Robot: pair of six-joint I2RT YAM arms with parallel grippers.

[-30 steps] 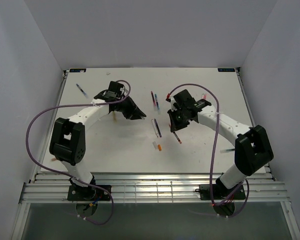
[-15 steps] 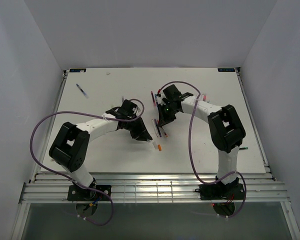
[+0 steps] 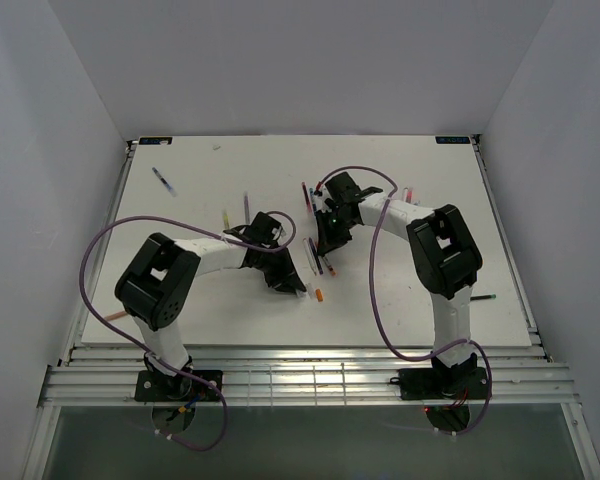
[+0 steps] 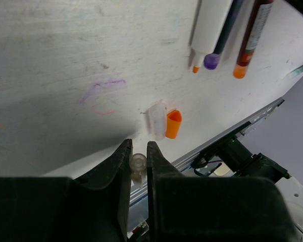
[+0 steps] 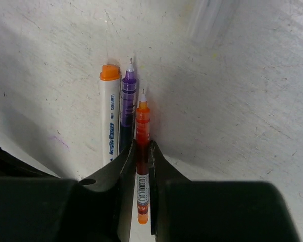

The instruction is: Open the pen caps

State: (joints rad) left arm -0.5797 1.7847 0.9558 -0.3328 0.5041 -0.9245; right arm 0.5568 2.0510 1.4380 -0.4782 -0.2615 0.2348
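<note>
Filling the floor between three pale walls, the white table (image 3: 180, 200) keeps its widest open stretch along the far edge, while its near edge meets a slatted rail (image 3: 300, 380). The left arm (image 3: 215, 250) and right arm (image 3: 435, 250) fold inward, wrists tipped down at the middle. From above, their bodies partly hide what they grip.

The right claw (image 5: 143, 146) is narrowed onto the bare-tipped orange pen (image 5: 143, 118), which lies tight beside a purple pen (image 5: 127, 101) and a white pen (image 5: 110, 126). The left claw (image 4: 139, 148), nearly closed, pinches a small clear cap (image 4: 137, 162). Just ahead, a loose clear cap (image 4: 156, 120) and an orange cap (image 4: 173, 124) lie touching. In that view the frame cuts off the three pens beyond.
</note>
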